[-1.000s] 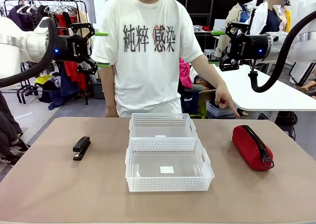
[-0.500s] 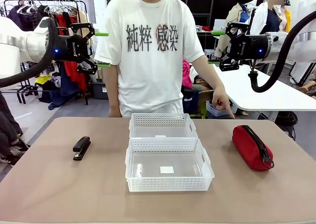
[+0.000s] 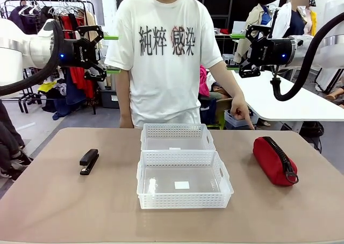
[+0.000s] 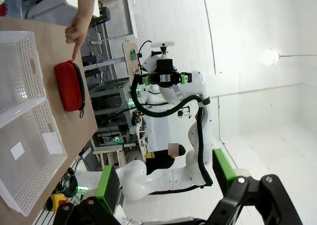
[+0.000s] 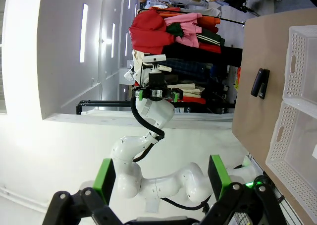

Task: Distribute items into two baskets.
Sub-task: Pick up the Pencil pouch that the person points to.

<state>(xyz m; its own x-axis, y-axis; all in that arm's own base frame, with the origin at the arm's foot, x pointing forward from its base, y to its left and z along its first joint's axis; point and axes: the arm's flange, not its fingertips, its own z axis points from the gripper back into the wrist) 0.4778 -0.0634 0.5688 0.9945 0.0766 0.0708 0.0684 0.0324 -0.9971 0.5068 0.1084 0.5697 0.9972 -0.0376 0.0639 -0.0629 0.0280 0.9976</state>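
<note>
Right now both arms hang high above the bench (image 3: pixel 64 201), well apart from everything lying on it. The left claw (image 3: pixel 110 54) points inward from the robot's left side, its green-padded fingers spread wide and gripping nothing. The right claw (image 3: pixel 235 51) faces it from the opposite side, spread just as wide and also gripping nothing.

At the middle of the bench sit two white lattice baskets, one behind the other with their long sides touching. The far basket (image 3: pixel 177 130) is closest to the person (image 3: pixel 164 56), and the near basket (image 3: pixel 183 201) has a small white label on its floor.

The red pouch (image 3: pixel 273 159) lies flat on the bench to the robot's right of the baskets, apart from them. Its black zipper faces up and its strap loop is at the nearer end. The black stapler (image 3: pixel 88 160) lies on the bench to the robot's left, well apart from the baskets and roughly level with the line where they meet.

The person stands at the far edge in a white printed T-shirt. One hand (image 3: pixel 242 115) hangs low with its index finger pointing down, above and beyond the pouch's far end. From the left wrist view the fingertip appears close to the pouch, but I cannot tell whether it touches.
</note>
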